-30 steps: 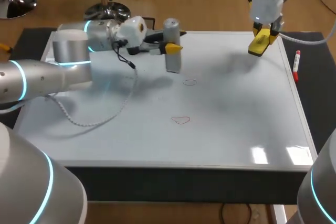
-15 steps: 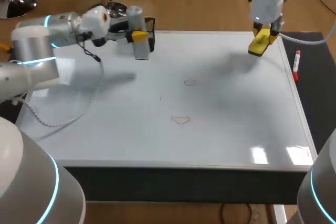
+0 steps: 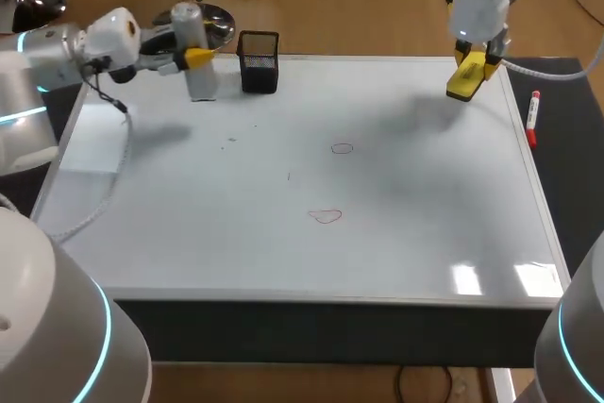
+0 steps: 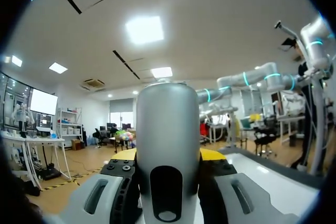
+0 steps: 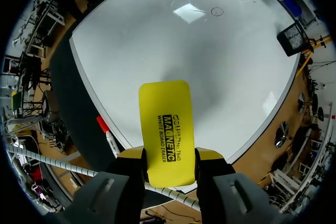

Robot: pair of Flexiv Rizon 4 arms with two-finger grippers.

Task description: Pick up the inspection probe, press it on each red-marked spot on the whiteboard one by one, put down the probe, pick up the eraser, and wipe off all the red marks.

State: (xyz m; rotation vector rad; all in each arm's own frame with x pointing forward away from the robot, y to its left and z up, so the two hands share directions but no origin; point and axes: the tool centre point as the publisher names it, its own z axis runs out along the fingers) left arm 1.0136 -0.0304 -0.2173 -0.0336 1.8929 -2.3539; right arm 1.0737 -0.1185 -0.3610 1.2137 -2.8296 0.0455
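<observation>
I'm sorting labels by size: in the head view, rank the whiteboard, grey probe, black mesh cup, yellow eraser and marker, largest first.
1. whiteboard
2. probe
3. mesh cup
4. eraser; it hangs above the board, nearer the camera.
5. marker, a thin sliver.

1. The whiteboard is smooth, glossy white; near its front right corner it mirrors bright lights.
2. The inspection probe has a smooth grey shell with a soft satin sheen. It may be plastic or painted metal; the wrist view does not settle it.
3. The eraser shows a smooth yellow plastic back with black print.
4. The pen holder at the far edge is matt black wire mesh.
5. The marker beside the right edge has a white plastic barrel and a red cap.
</observation>
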